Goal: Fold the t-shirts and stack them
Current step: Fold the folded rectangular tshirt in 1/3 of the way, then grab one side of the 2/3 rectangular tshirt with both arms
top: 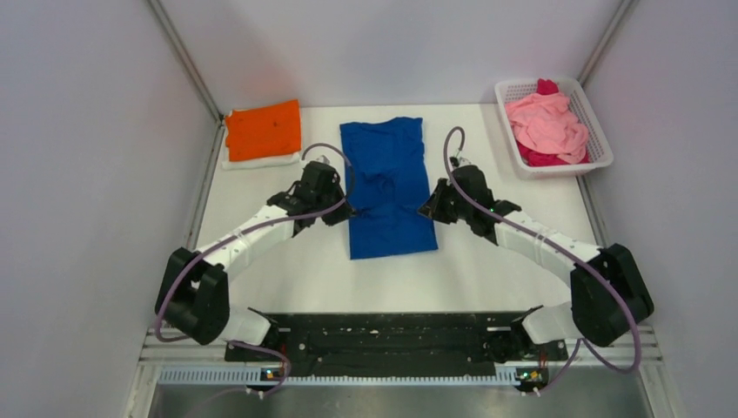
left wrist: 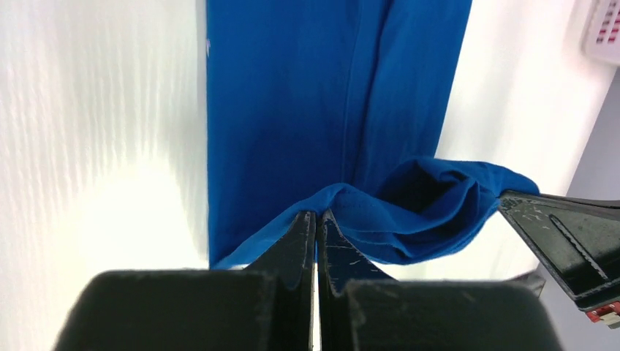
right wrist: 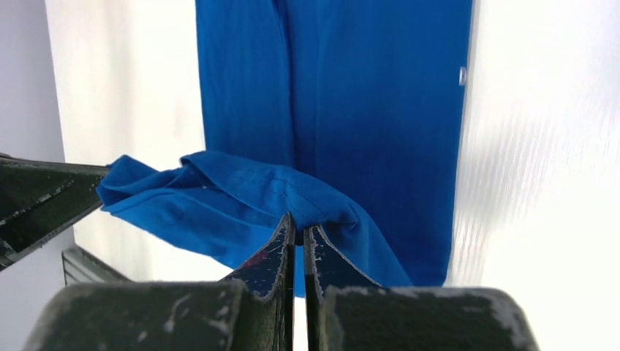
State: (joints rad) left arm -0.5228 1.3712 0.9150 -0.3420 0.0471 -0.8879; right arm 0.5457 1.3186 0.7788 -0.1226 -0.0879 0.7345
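Both arms reach forward and bend inward, facing each other. The left gripper (left wrist: pixel 316 216) and right gripper (right wrist: pixel 297 219) each pinch a side edge of the royal-blue cloth t-shirt (top: pixel 387 152). It lies mid-way across the white table (top: pixel 487 261), its long axis running near to far.

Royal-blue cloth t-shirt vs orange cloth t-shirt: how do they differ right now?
The royal-blue t-shirt lies as a long strip in the centre; the orange t-shirt is a compact folded rectangle at the far left. The blue one is pinched by the left gripper and right gripper, cloth bunched between them; the orange one lies flat, untouched. Both are solid-coloured cloth.
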